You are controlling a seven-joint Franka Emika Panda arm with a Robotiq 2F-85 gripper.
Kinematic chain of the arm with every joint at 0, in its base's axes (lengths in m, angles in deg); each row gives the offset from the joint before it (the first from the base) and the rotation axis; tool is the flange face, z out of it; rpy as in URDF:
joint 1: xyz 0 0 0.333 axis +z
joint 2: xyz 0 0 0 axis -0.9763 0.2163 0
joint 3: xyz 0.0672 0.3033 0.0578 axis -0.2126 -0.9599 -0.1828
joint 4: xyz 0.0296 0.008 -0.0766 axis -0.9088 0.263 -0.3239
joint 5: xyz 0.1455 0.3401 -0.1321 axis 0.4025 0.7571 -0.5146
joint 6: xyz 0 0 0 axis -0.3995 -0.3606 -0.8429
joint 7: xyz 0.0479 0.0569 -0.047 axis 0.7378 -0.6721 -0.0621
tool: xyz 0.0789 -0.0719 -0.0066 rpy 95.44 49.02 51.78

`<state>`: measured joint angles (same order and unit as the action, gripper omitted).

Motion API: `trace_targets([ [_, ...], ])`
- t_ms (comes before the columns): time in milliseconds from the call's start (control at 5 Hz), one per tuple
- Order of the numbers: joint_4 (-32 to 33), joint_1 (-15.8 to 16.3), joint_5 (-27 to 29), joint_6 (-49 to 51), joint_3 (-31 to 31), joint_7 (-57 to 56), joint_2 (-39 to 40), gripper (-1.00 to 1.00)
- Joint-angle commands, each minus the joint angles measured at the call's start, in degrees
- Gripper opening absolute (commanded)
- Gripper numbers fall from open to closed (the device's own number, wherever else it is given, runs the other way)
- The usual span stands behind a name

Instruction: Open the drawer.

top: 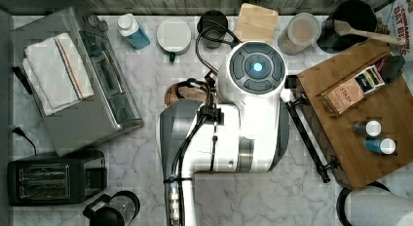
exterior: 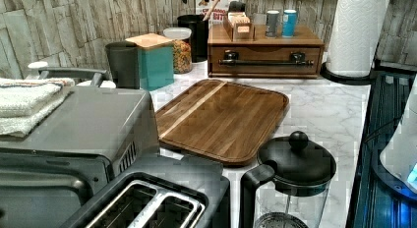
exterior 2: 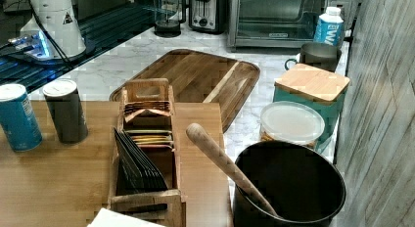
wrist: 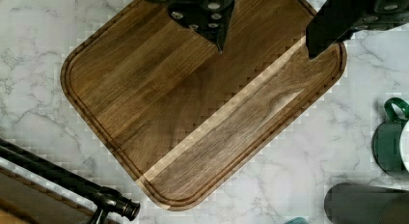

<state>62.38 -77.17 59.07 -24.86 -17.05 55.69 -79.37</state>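
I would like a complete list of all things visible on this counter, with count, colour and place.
drawer: one, brown, black bar handle, shut, at the wall
cutting board: one, dark wood, mid-counter
tea-bag box: one, wooden, on the drawer unit
cans: two, blue and grey, beside the box
pot: one, black, holding a wooden spoon
canister: one, teal
toaster oven: one, silver
towel: one, white, on the oven
toaster: one, black
gripper: one, black, jaws open above the board

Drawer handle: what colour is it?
Black bar handle on the brown drawer, clearest in the left view.

bare cutting board (exterior: 223,119) before drawer handle (exterior: 266,62)
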Motion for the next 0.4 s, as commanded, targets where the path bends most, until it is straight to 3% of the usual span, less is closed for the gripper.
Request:
trace_targets([
  [200,0.5,0.0,0.5,-0.1,0.0,0.0,-0.1,1.0],
  [400,6.4,0.5,-0.8,-3.9,-0.3,-6.6,-3.6,1.0],
])
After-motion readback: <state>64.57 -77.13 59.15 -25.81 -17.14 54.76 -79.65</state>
